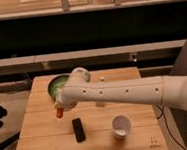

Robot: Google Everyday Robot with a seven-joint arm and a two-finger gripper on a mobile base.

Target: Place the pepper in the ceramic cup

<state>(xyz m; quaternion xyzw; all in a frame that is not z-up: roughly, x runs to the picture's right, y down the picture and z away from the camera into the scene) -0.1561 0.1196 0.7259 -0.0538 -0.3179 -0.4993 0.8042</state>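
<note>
The small orange-red pepper (59,112) hangs at the tip of my gripper (60,107), which is shut on it and holds it above the left part of the wooden table (44,145). The white ceramic cup (121,125) stands upright on the table to the right of and nearer than the gripper, well apart from it. My white arm (119,93) reaches in from the right across the table.
A wide green bowl (54,85) sits at the back left, partly hidden behind the arm's end. A black oblong object (78,129) lies on the table between the gripper and the cup. A small white thing (102,79) sits near the back edge.
</note>
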